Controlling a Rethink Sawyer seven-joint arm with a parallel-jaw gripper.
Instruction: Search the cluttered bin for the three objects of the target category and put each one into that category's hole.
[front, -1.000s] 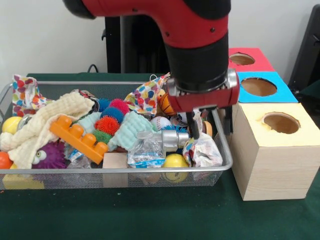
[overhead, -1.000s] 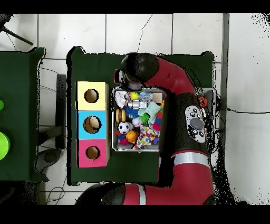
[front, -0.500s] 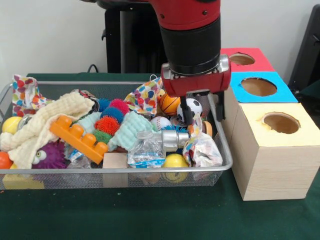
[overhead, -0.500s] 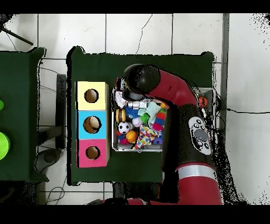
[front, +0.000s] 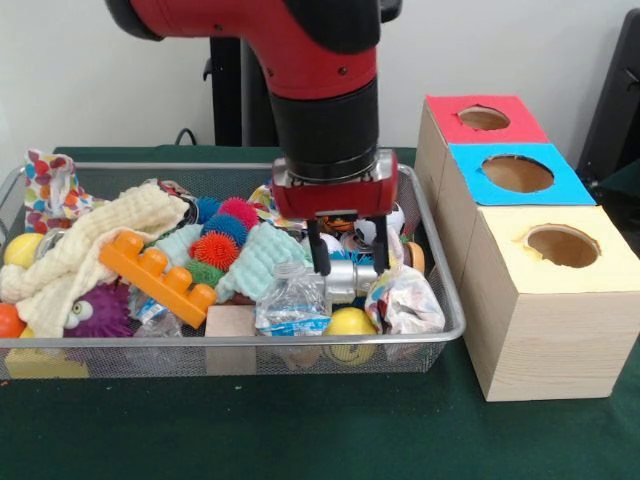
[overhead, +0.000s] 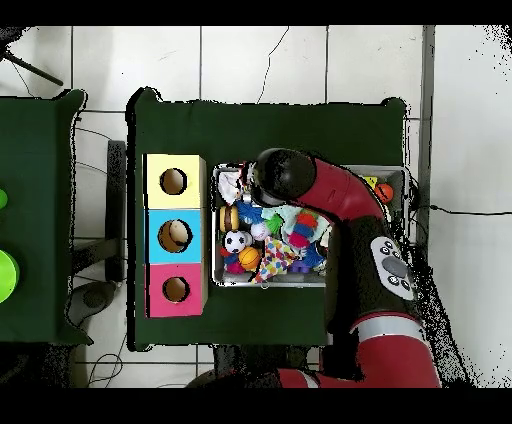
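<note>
We hold the end effector spread wide and empty over the silver bottle at the bin's five o'clock, apparently to straddle it for sorting.

Red and black arm, dark green surface, orange brick, purple fuzzy toy, polka-dot cloth, yellow ball, red, blue and yellow-topped boxes.
</note>
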